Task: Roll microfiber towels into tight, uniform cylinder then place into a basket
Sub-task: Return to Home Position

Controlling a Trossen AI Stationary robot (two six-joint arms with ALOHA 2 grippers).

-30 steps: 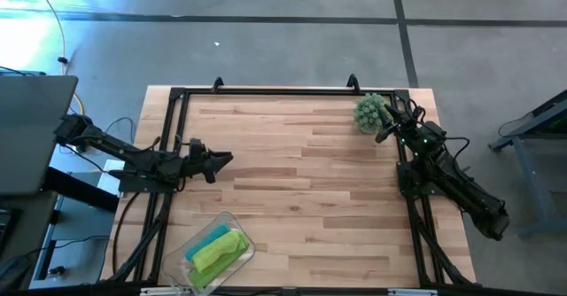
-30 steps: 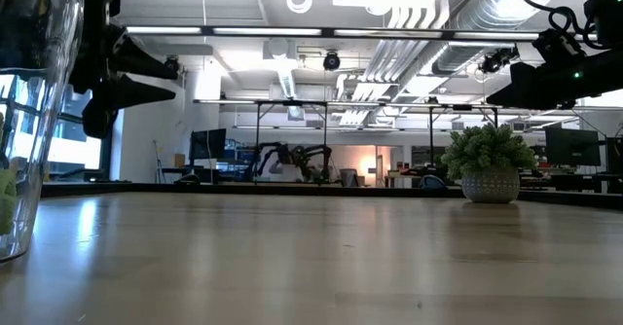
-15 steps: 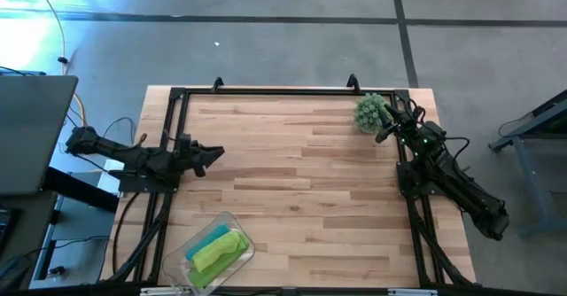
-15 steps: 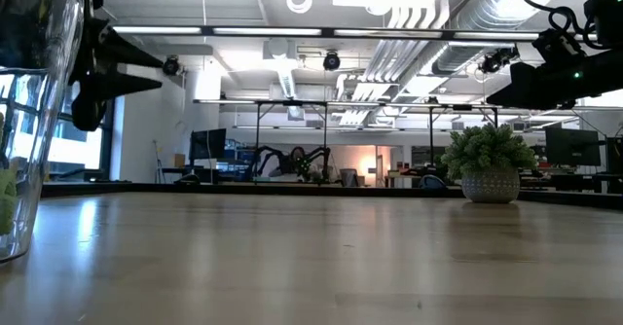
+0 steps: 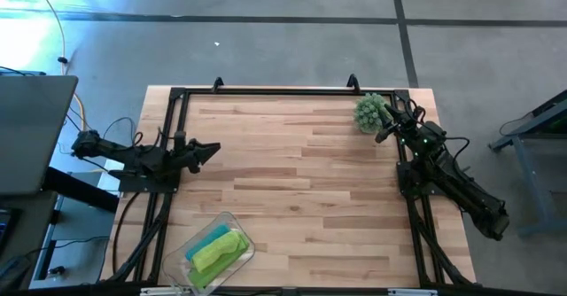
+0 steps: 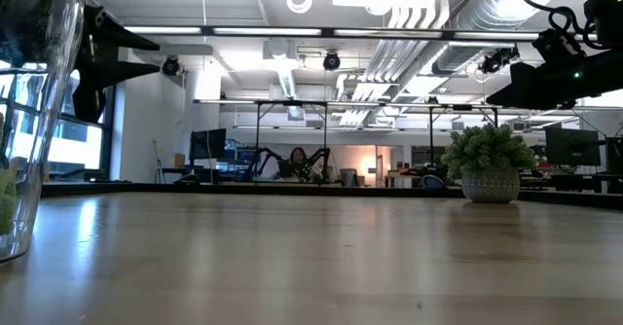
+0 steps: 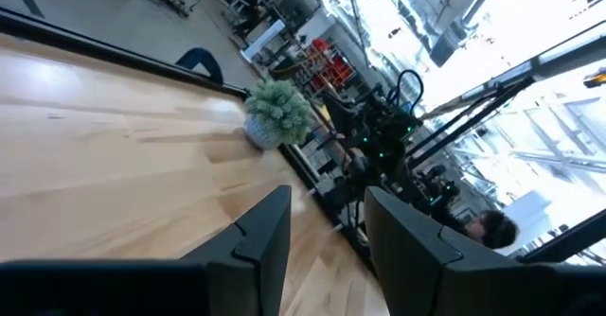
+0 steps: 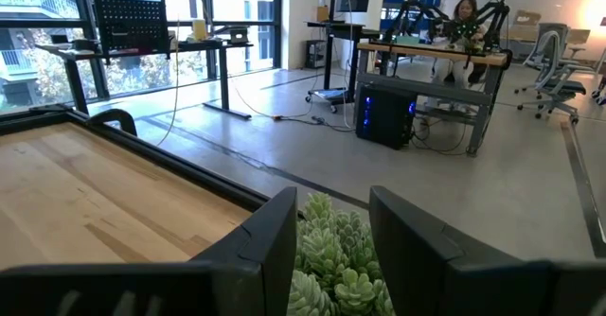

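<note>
While both arms sit at opposite edges of the wooden table (image 5: 301,198), neither carries anything; left gripper (image 5: 213,148) hangs above the table's left edge, pointing inward across the boards; its fingers (image 7: 263,236) stand apart, released, with only tabletop showing in the gap; right gripper (image 5: 384,124) is at the far right corner, just above the small potted plant (image 5: 368,112); that gripper's two prongs are also spread and empty, and the right wrist view shows the plant's leaves between them; contact with the plant cannot be told; basket (image 5: 237,226) lies at an angle near the front left corner, well apart from both grippers; microfiber towels (image 5: 215,250) are inside it, rolled and lying side by side along its length; teal roll (image 5: 205,241) is on the side toward the left arm, lime green (image 5: 225,253) right beside it, touching; whether the green is one roll or two cannot be told from the high view; low view shows the basket's clear wall at its left edge with a sliver of green behind it; a person (image 8: 464,11) sits at a desk in the room beyond.
</note>
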